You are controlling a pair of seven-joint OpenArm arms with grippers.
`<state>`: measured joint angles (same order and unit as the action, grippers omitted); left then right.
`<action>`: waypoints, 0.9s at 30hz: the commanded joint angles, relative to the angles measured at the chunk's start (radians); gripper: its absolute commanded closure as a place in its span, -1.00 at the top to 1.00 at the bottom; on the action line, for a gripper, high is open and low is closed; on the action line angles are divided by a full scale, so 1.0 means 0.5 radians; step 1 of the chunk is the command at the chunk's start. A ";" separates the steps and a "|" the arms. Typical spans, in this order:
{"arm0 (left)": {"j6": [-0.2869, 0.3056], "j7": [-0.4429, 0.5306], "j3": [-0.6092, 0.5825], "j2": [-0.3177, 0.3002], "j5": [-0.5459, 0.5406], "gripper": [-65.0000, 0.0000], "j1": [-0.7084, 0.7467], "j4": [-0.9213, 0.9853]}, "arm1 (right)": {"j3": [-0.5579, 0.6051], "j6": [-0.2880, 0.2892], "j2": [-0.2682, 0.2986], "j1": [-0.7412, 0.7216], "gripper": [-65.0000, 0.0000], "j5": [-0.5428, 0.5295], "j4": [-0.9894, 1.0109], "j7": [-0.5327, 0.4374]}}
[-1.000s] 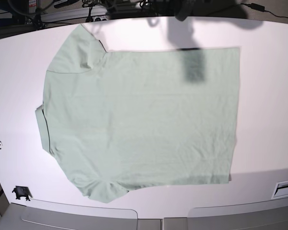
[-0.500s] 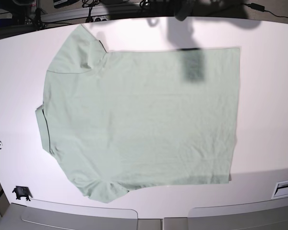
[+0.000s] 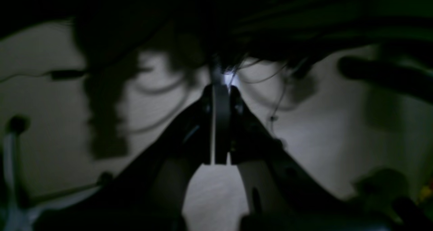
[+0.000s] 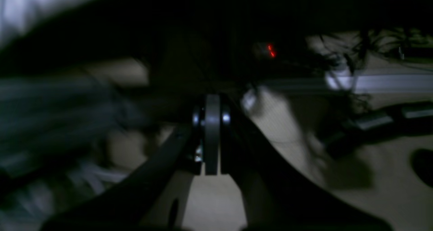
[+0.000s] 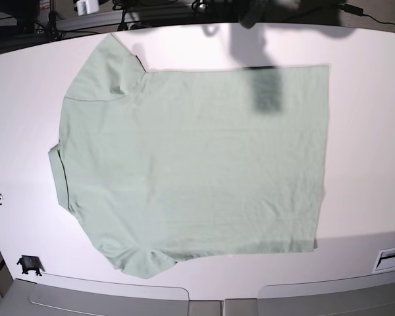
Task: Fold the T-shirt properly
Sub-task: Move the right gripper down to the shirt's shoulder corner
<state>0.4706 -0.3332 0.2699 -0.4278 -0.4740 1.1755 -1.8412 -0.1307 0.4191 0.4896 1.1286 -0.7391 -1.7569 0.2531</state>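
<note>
The pale mint-green T-shirt point(image 5: 191, 161) lies spread flat on the white table point(image 5: 368, 145) in the base view, collar with dark trim at the left, hem at the right. Neither gripper shows in the base view; only arm shadows fall on the far edge. In the left wrist view my left gripper point(image 3: 220, 122) is shut with its fingers pressed together, holding nothing, in dim light away from the shirt. In the right wrist view my right gripper point(image 4: 212, 141) is shut too and empty. The shirt is not in either wrist view.
Cables and dark equipment point(image 5: 125, 13) line the table's far edge. A small black object point(image 5: 29, 264) lies at the near left corner, a white label point(image 5: 390, 259) at the near right. Two grey trays point(image 5: 112, 299) sit along the near edge.
</note>
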 commanded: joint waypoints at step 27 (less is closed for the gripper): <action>0.455 -0.349 0.410 0.366 -0.784 -1.00 -0.201 -0.355 | -0.877 0.105 -0.472 -0.504 -0.74 -0.396 -0.321 0.212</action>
<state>0.6846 -0.5243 0.4679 -0.2409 -0.8455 1.0584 -2.0029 -0.5610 0.4568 0.2455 0.8669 -0.9257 -1.9045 0.3859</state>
